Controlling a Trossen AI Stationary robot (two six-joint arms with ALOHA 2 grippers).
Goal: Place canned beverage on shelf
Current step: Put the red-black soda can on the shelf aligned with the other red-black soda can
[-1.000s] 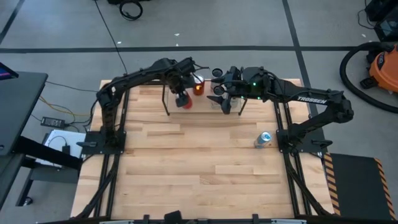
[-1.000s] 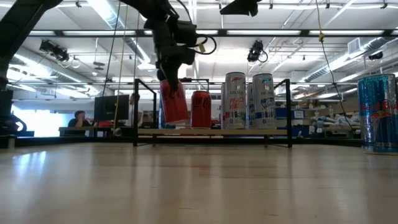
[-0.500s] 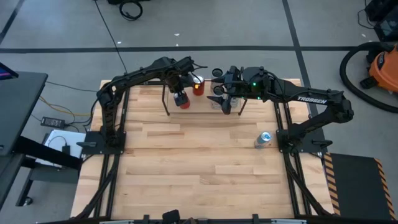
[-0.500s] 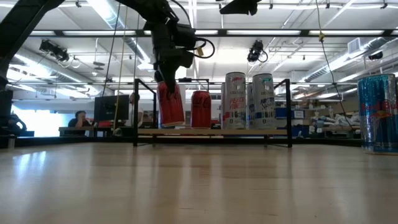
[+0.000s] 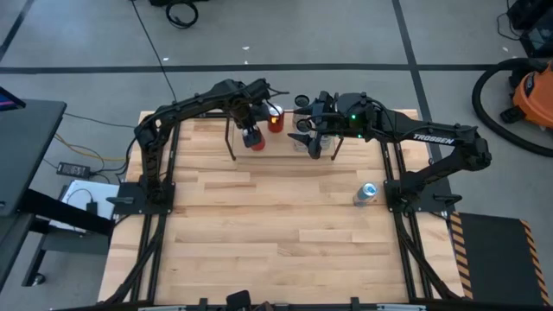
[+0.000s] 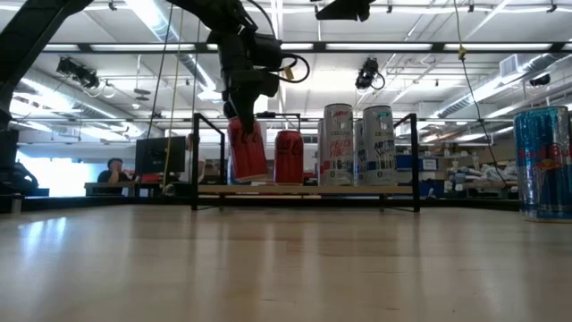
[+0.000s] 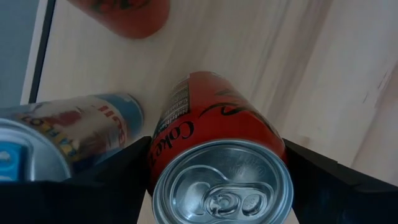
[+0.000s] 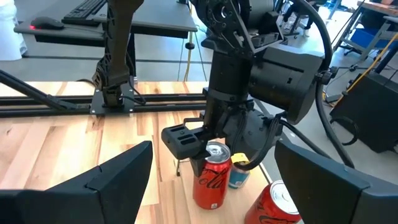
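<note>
We are holding the red can [image 6: 248, 150], now upright, at the shelf [image 6: 304, 190], left pincer [image 5: 251, 134] still grasping it

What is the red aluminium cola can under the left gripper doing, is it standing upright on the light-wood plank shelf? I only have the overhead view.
Observer: Not upright. From table height, the red aluminium cola can leans slightly in the left gripper, with its base right at the light-wood plank shelf. I cannot tell whether they touch.
Operator: Is the grip square?
Observer: The left wrist view shows dark fingers on either side of the can, with its pull-tab lid facing the camera.
Operator: Anything crowding it?
Observer: A second red can stands upright close beside it on the shelf.
</note>
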